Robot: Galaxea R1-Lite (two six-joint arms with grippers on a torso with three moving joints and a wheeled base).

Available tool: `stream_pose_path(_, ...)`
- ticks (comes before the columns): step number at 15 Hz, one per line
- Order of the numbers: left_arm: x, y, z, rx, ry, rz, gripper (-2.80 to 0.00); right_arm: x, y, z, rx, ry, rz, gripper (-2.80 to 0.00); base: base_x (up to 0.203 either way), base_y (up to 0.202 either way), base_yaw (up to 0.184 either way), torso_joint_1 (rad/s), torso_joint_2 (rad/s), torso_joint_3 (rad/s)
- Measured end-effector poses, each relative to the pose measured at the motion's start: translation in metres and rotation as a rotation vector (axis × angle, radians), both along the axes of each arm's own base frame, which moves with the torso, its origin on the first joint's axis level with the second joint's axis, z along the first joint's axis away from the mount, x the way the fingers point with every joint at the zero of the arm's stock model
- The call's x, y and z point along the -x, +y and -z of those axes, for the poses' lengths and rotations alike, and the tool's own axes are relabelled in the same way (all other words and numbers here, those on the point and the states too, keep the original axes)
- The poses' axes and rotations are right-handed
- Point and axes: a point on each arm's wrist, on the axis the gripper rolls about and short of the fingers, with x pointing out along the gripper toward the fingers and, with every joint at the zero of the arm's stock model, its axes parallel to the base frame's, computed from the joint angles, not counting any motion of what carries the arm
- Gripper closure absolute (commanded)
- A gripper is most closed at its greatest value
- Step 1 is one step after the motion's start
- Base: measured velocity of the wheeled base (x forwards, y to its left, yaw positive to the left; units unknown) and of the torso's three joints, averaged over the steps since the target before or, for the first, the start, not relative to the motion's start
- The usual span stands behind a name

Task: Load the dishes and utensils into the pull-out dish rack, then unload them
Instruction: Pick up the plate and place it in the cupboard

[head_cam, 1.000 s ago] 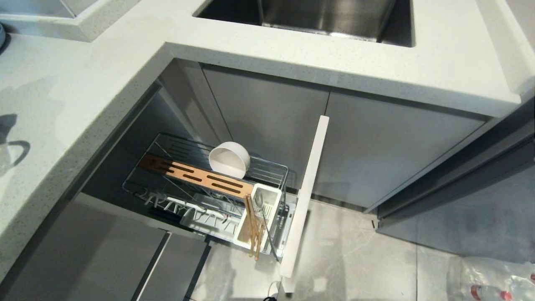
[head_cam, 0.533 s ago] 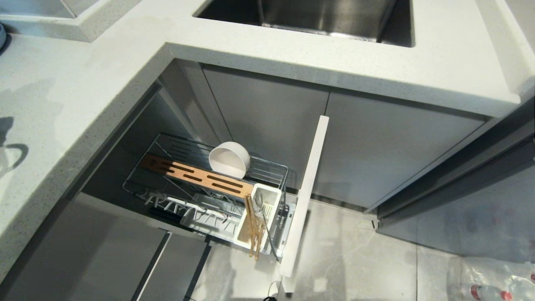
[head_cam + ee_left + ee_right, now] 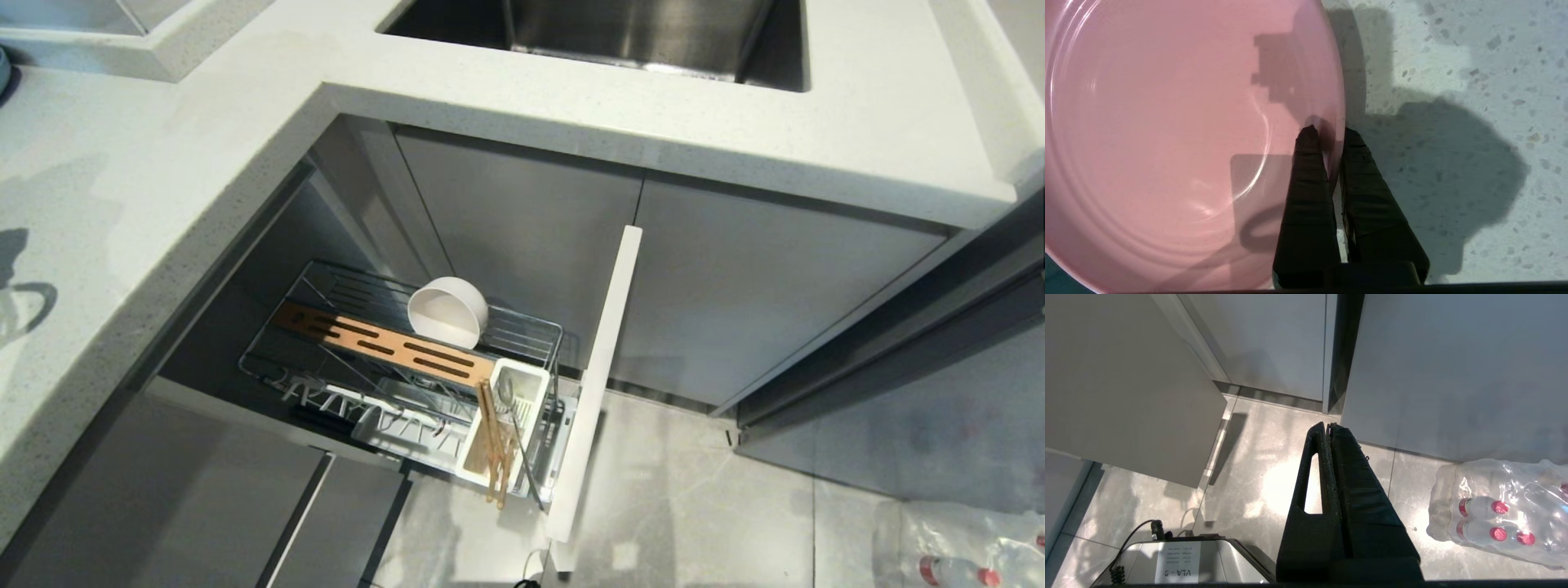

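My left gripper is shut on the rim of the pink plate, one finger inside the rim and one outside, over the speckled countertop. Neither arm shows in the head view. There the pull-out dish rack stands pulled out below the counter. The white bowl stands on edge behind the wooden strip. The chopsticks and the grey spoon sit in the white cutlery box. My right gripper hangs shut and empty above the floor.
The pale drawer front sticks out towards the floor beside the rack. A steel sink is set in the counter behind. A pack of red-capped bottles lies on the floor at the right. The robot's base is below the right gripper.
The head view is unchanged but for a slight shift of the arm's shadow on the counter at the far left. Rack, bowl, chopsticks and spoon have not moved.
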Motion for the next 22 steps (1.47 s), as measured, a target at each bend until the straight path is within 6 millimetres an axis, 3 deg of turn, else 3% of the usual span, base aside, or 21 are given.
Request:
stream_pose_path(5, 0.005, -0.004, -0.004, -0.003, -0.012, 0.011, 0.00, 0.000, 0.000, 0.000, 0.000, 0.000, 0.000, 0.00, 0.000, 0.000, 0.000, 0.000, 0.00, 0.000)
stream_pose_path(10, 0.033, -0.039, -0.036, -0.117, -0.092, 0.135, 0.00, 0.000, 0.000, 0.000, 0.000, 0.000, 0.000, 0.00, 0.000, 0.000, 0.000, 0.008, 0.00, 0.001)
stream_pose_path(17, 0.120, -0.092, -0.075, -0.383, -0.193, 0.314, 0.00, 0.000, 0.000, 0.000, 0.000, 0.000, 0.000, 0.00, 0.000, 0.000, 0.000, 0.000, 0.00, 0.000)
stream_pose_path(22, 0.185, -0.118, -0.082, -0.461, -0.334, 0.420, 0.00, 0.000, 0.000, 0.000, 0.000, 0.000, -0.001, 0.00, 0.000, 0.000, 0.000, 0.000, 0.00, 0.000)
